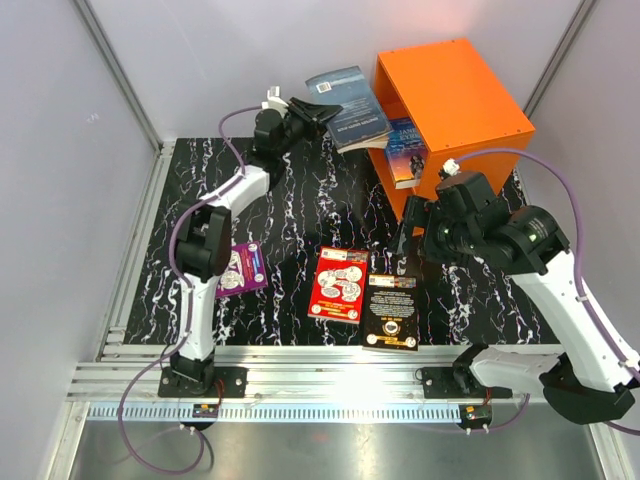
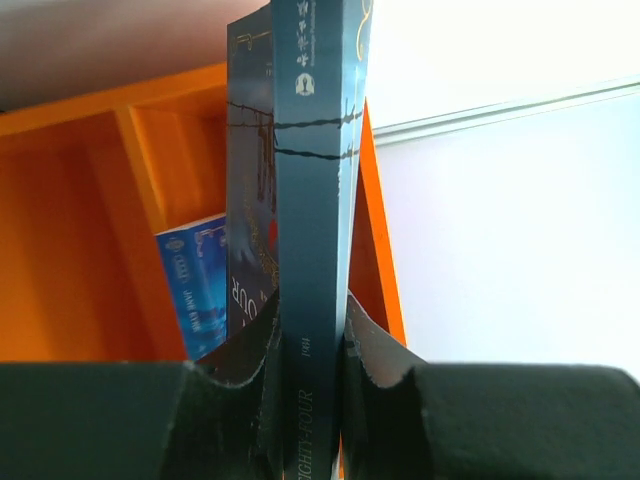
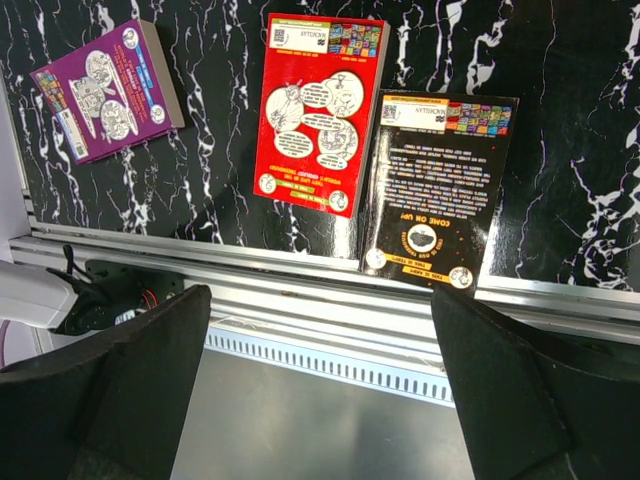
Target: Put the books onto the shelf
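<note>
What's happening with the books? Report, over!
Left gripper shut on grey-blue book, near shelf. Right gripper open, empty. Blue book in shelf; purple book, red book, black book on table. Nothing seen blocking.

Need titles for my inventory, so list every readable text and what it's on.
"IGHTY-FOUR", start cut off: spine of grey-blue book.
"COME ON UP!", upside down: black book.
Too small to read: red book, purple book.
"JANE EYRE": blue book on the shelf.

bright even light, soft shadows; fingers [image 2: 100,420] blurred in close foreground.
</note>
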